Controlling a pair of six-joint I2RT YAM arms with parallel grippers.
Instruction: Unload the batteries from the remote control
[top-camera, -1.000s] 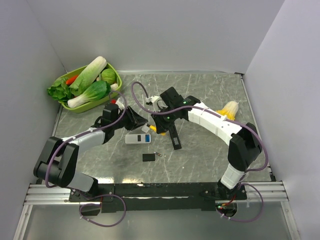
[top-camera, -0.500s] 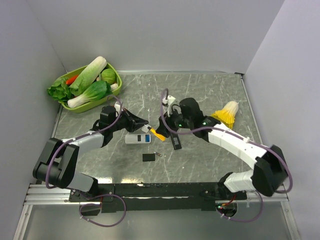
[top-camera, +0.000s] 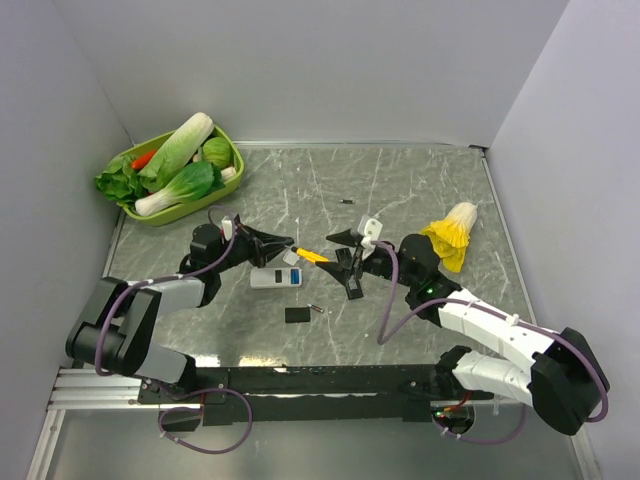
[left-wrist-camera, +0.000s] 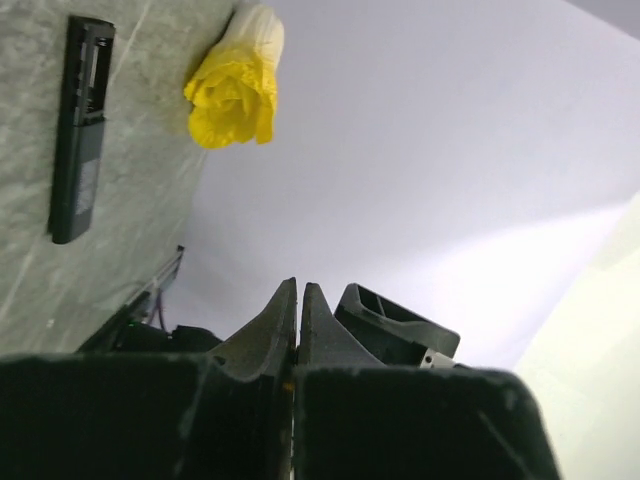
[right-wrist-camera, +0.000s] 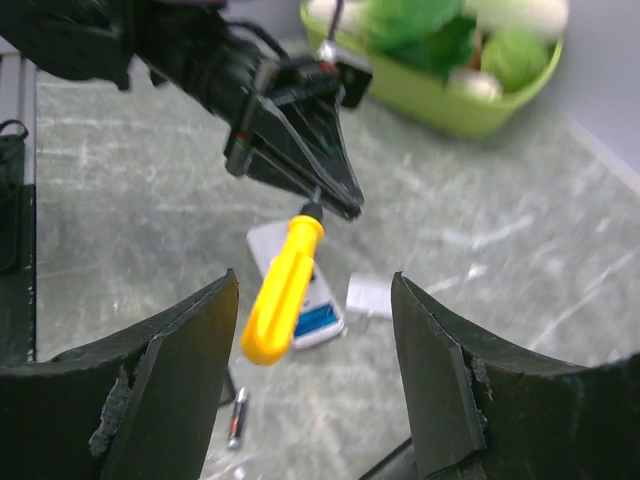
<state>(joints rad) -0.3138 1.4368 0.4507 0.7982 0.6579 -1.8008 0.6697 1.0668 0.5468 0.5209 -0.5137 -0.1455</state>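
Left fingers (right-wrist-camera: 300, 165) are clenched on the dark end of the yellow screwdriver (right-wrist-camera: 282, 290), aloft over the white remote (top-camera: 268, 278) on the desk (top-camera: 420, 190), right fingers (right-wrist-camera: 170, 380) released and clear of it; we judge it light, stiff and slick, best pinched across its middle.

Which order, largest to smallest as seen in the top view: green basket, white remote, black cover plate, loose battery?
1. green basket
2. white remote
3. black cover plate
4. loose battery, a thin sliver beside the plate

All sit at similar depth, so nearness hardly skews the order.
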